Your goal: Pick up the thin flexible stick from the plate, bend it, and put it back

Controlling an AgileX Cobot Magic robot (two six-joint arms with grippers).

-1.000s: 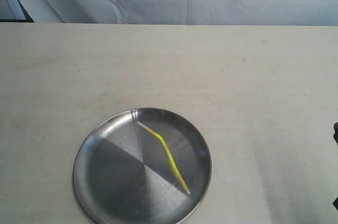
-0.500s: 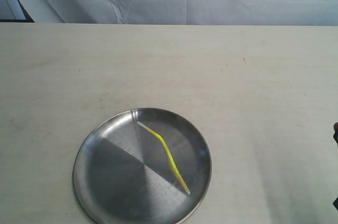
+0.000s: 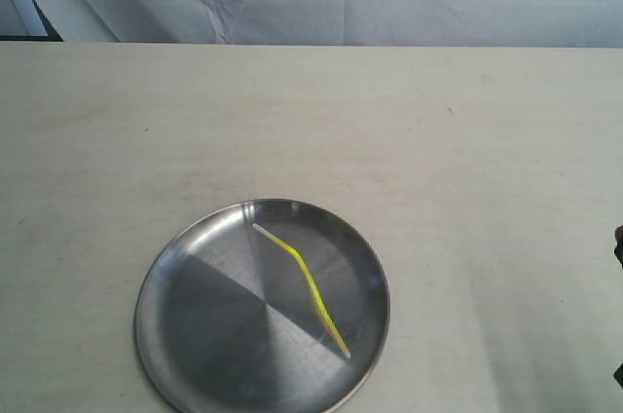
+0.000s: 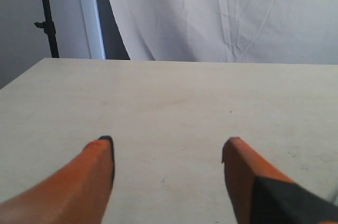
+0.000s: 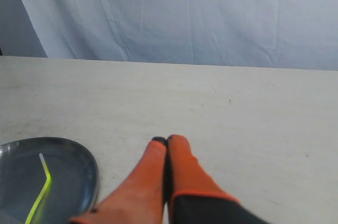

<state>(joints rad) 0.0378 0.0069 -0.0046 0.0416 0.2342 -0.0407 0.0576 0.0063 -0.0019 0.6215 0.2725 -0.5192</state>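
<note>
Bent yellow stick (image 3: 304, 286) is lying on a silver plate (image 3: 195, 335) on the desk (image 3: 409, 140).
It is crossing the plate's right half, at the desk's near side; left fingers (image 4: 95, 174) are standing apart, right fingers (image 5: 180, 168) are pressing together, empty.

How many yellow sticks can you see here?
1. The stick lies kinked inside the metal plate, across its right half. Nothing seems to be hiding another.

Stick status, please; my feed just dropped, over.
Left gripper open, empty. Right gripper shut, empty. Stick kinked, lying on plate. No obstruction seen.
</note>
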